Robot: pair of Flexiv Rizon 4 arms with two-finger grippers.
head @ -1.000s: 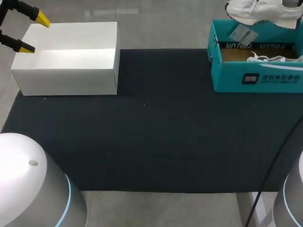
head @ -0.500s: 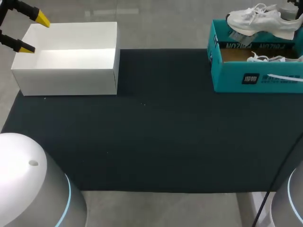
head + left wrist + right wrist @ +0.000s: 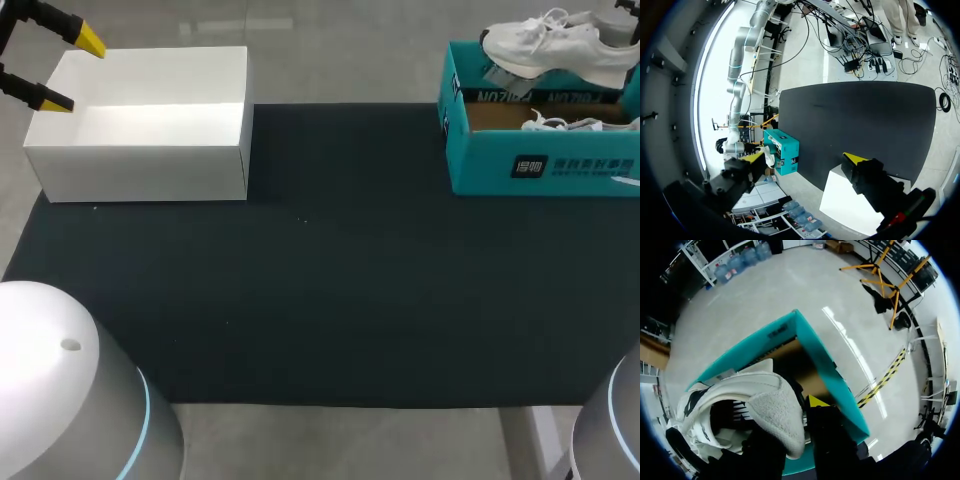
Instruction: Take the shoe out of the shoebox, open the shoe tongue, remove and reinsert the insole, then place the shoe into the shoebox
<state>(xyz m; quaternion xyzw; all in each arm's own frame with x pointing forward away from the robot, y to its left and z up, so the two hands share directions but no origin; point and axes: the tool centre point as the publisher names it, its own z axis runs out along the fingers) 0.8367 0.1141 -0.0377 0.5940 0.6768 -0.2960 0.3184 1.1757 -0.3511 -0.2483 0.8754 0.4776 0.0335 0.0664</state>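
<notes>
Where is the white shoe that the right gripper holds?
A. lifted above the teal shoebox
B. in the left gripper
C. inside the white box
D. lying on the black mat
A: the head view shows the white shoe above the teal shoebox, its heel in the right gripper.

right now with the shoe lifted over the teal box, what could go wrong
1. The right gripper holds the shoe only by its heel, with the toe sticking out unsupported, so it could tilt or slip back into the teal shoebox.
2. The tag in the teal shoebox sits close to the box's rim and might catch on the shoe as it comes down.
</notes>
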